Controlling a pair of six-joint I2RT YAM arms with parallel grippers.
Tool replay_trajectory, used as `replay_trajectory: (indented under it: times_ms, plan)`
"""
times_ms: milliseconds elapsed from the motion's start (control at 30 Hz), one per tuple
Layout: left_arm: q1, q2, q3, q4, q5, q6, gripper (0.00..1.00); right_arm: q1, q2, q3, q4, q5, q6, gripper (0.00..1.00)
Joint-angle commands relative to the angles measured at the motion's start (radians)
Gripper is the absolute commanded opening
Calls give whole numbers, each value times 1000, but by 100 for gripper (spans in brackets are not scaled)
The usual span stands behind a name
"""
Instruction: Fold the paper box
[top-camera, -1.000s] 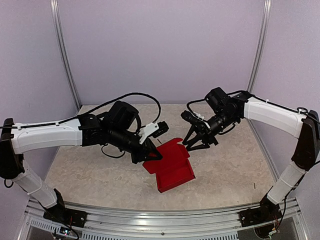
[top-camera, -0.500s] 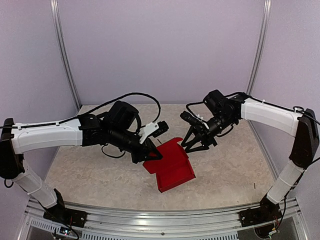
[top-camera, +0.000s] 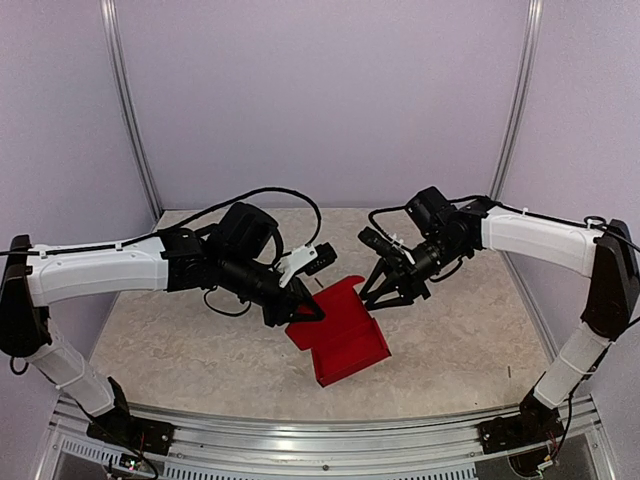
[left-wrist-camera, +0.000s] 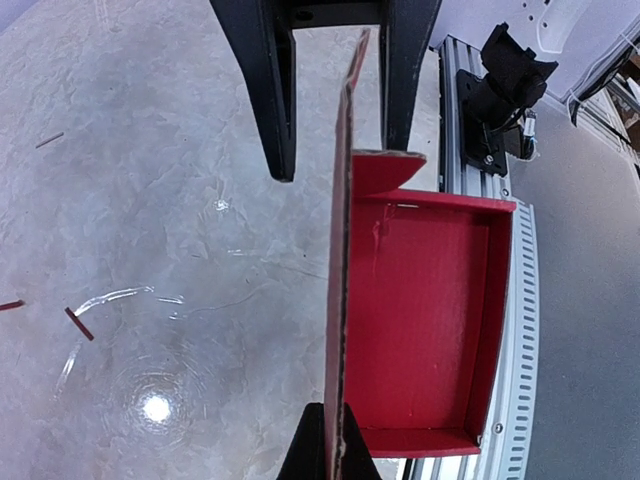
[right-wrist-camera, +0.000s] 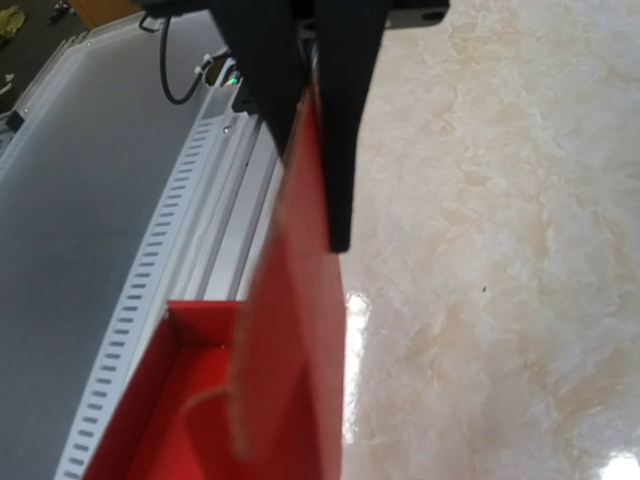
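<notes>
The right hand has slid a little leftward, closer over the raised panel of the paper box. The box has kept its place above the table, midway between the arms. From overhead, the left hand is clenched on the box's left edge, though the pinch is hard to make out. The left wrist view shows it plainly: the card's thin edge is nipped between its fingertips. It also shows the low-walled tray beside the upright panel. The right hand's fingers stand apart on either side of the panel with gaps showing, so that hand is released. The right wrist view shows the blurred panel between its fingers.
</notes>
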Motion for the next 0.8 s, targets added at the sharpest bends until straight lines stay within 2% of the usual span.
replay_trajectory:
  times_ms: [0, 267, 333, 467, 767]
  plan:
    - [-1, 10, 2, 133, 60, -14, 0, 40, -23, -22, 75, -11, 47, 31]
    - [-4, 17, -4, 163, 85, -12, 0, 62, -6, -20, 96, -16, 70, 29]
    - [-6, 16, -8, 167, 89, -12, 0, 66, -2, -18, 107, -9, 87, 24]
    - [-6, 9, -20, 188, 99, -18, 0, 68, -14, -43, 235, 57, 215, 19]
    - [-9, -2, -44, 233, 97, -28, 0, 107, -14, -71, 303, 128, 282, 19]
